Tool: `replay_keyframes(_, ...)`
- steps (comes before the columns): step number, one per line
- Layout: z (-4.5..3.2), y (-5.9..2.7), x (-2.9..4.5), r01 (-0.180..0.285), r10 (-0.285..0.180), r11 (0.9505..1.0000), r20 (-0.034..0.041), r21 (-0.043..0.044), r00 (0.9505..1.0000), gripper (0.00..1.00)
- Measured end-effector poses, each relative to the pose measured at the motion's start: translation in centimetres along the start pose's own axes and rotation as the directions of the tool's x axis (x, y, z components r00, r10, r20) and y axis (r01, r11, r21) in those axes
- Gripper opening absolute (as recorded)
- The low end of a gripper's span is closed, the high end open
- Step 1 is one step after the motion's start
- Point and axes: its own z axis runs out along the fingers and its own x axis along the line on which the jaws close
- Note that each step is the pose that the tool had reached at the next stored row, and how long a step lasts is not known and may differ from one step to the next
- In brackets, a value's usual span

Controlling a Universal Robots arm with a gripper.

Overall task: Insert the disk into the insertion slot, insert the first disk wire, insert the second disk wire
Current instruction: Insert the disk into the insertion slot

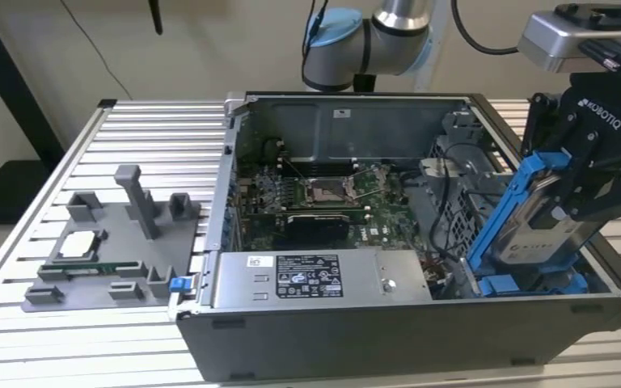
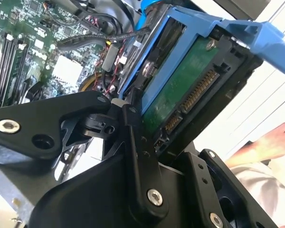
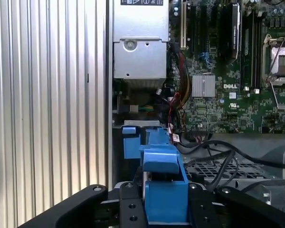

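1. Firstly, the gripper (image 1: 568, 198) is clenched on the disk (image 1: 535, 236). In the second wrist view its fingers (image 2: 133, 126) press on the long sides of the blue carrier frame (image 2: 190, 28). This hold probably leaves the connector end free for the wires.
2. The disk hangs tilted, with its lower end pointing down. It is at the corner of the computer case (image 1: 397, 339), on the exterior view's right. The tilt seems chosen to aim the disk into the bay.
3. Just under it is the insertion slot (image 1: 526, 284) with its blue tabs. One cannot tell whether the disk touches the slot, but it is not yet seated.
4. Beside the slot lies the power supply box (image 1: 322, 277), and behind it the motherboard (image 1: 322, 194).
5. Farther off, on the table (image 1: 30, 356), stands a grey fixture (image 1: 127, 242), well apart from the work.
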Motion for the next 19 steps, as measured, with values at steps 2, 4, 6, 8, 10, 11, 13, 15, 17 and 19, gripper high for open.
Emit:
replay_keyframes(2, 0.01, -0.02, 0.01, 0.000, 0.000, 1.0000, 0.0001, 0.0000, 1.0000, 0.00)
replay_keyframes(4, -0.05, -0.02, 0.01, 0.000, 0.000, 1.0000, 0.0003, -0.0015, 1.0000, 0.00)
replay_keyframes(6, -0.25, -0.03, 0.01, 0.001, -0.001, 1.0000, 0.0012, -0.0058, 1.0000, 0.00)
replay_keyframes(8, -0.55, -0.01, 0.01, 0.000, 0.000, 0.9999, 0.0000, -0.0110, 1.0000, 0.00)
replay_keyframes(10, -0.63, -0.04, 0.01, 0.000, 0.000, 0.9999, -0.0001, -0.0156, 1.0000, 0.00)
replay_keyframes(11, -0.63, -0.07, 0.00, 0.000, 0.000, 0.9998, -0.0001, -0.0173, 1.0000, 0.00)
replay_keyframes(13, -0.65, -0.14, 0.00, 0.001, -0.001, 0.9998, -0.0004, -0.0194, 1.0000, 0.00)
replay_keyframes(15, -0.62, -0.22, 0.00, 0.001, -0.001, 0.9998, -0.0002, -0.0205, 1.0000, 0.00)
replay_keyframes(17, -0.55, -0.29, 0.00, 0.001, -0.001, 0.9998, -0.0004, -0.0213, 1.0000, 0.00)
replay_keyframes(19, -0.42, -0.31, 0.00, 0.001, -0.001, 0.9998, -0.0003, -0.0214, 1.0000, 0.00)
